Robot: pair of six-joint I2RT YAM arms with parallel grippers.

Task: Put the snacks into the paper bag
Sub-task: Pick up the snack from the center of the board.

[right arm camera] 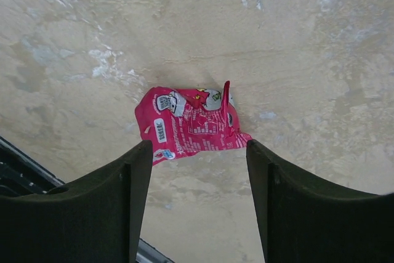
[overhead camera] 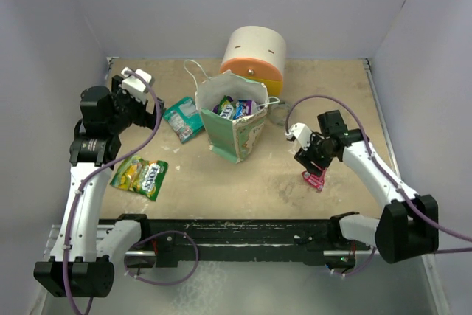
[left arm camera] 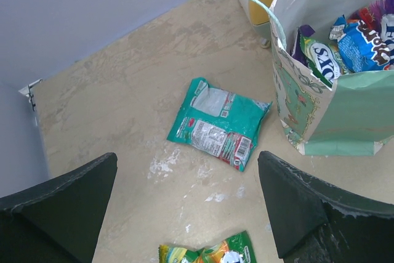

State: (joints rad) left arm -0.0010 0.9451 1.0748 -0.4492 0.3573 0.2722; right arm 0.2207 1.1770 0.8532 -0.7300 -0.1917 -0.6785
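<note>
The mint-green paper bag [overhead camera: 237,129] stands mid-table with several packets [overhead camera: 234,108] inside; it also shows in the left wrist view [left arm camera: 345,115]. A teal packet [overhead camera: 183,118] lies left of the bag, also in the left wrist view [left arm camera: 218,121]. A yellow-green packet [overhead camera: 139,176] lies nearer the front left, and its edge shows in the left wrist view [left arm camera: 209,254]. A pink packet [overhead camera: 315,178] lies at the right, also in the right wrist view [right arm camera: 191,124]. My left gripper [left arm camera: 188,204] is open and empty above the table, left of the teal packet. My right gripper [right arm camera: 198,180] is open just above the pink packet.
A round cream-orange-yellow drawer unit [overhead camera: 254,54] stands behind the bag. A small clear ring [overhead camera: 279,114] lies right of the bag. Pale walls close in the table on three sides. A black rail [overhead camera: 236,230] runs along the near edge.
</note>
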